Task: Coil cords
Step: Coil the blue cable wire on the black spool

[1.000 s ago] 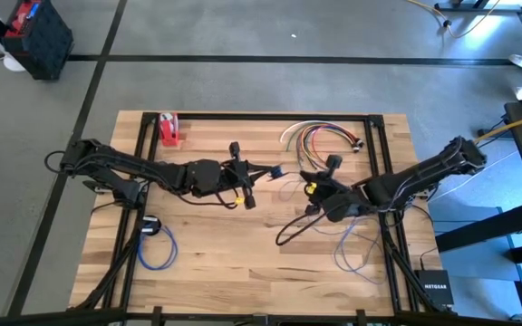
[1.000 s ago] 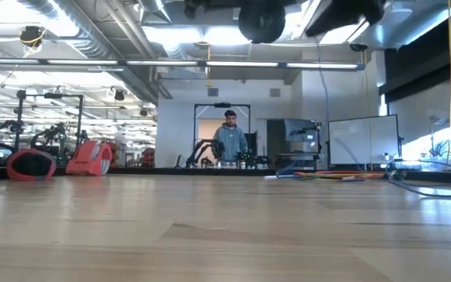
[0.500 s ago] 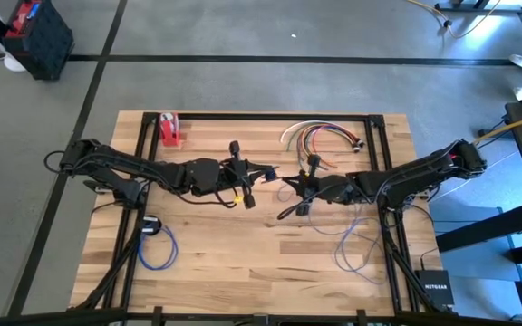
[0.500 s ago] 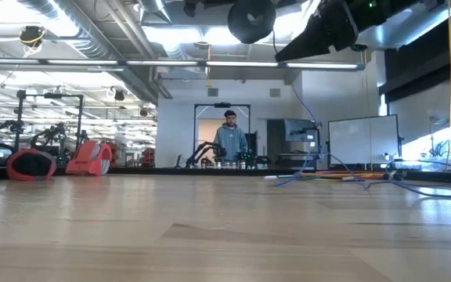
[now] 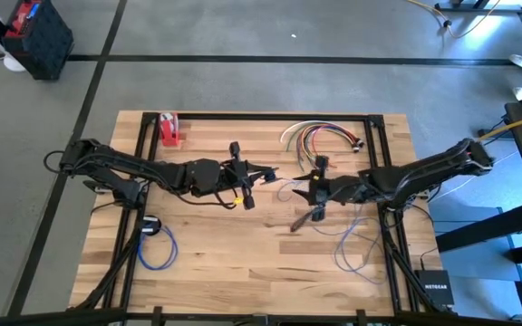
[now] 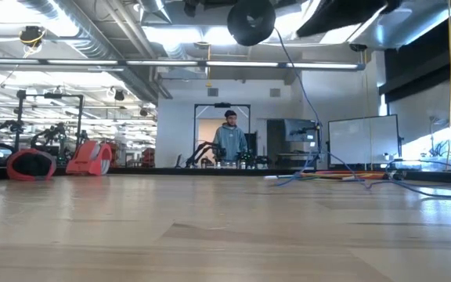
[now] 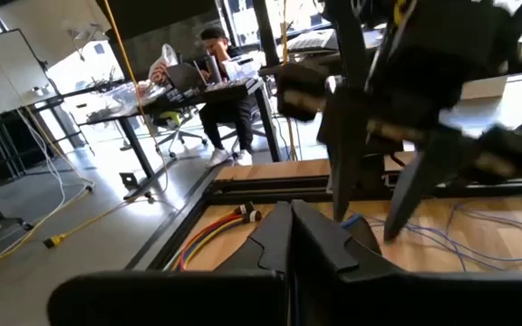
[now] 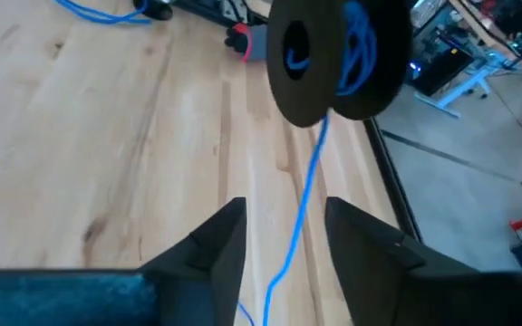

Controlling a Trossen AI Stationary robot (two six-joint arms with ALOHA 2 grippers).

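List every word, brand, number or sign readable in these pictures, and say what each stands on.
"NETGEAR": on the small black box below the table's near right corner, high view.
Red object at the table's far left: no readable print.
Nothing else carries readable text.

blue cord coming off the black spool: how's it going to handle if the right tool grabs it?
Likely floppy: the blue cord hangs slack from the black spool and lies in loose loops on the table. Probably light and thin, so it may slip between the right tool's open fingers.
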